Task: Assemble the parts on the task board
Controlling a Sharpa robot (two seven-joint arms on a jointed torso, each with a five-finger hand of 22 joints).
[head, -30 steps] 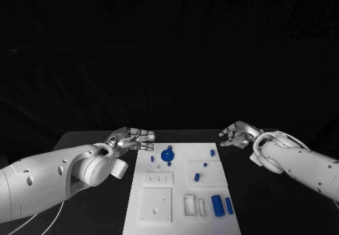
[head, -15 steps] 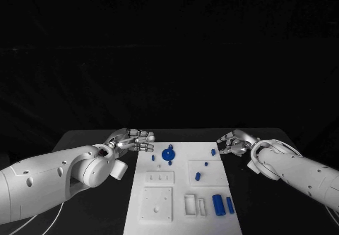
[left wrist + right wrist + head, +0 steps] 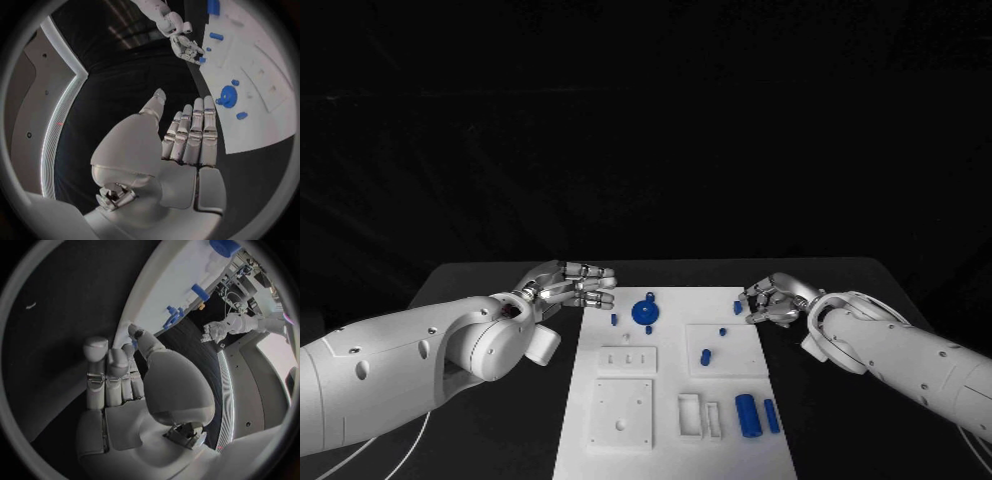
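Lying lengthwise on the black table (image 3: 473,285), the white task board (image 3: 672,390) serves as the landmark for everything else. At the board's near end on its right side lie two blue cylinders (image 3: 747,413) side by side, just beside a pair of white upright slots (image 3: 697,417). To the left of those sits a raised white square block (image 3: 620,412). Farther along the board, a small blue peg (image 3: 707,355) lies on a raised white square on the right half, level with a small white block (image 3: 627,361) on the left half. Beyond these, a round blue disc (image 3: 645,312) with a knob rests near the board's far end, with a small blue piece (image 3: 615,320) just beside it on the left.

Off the board's far left corner, the left hand (image 3: 567,284) hovers with its fingers (image 3: 190,135) laid straight and close together, gripping nothing. At the board's far right edge, the right hand (image 3: 776,297) sits with its fingers (image 3: 109,372) curled inward, close to a small blue piece (image 3: 737,308) on the board; whether it touches that piece cannot be told.
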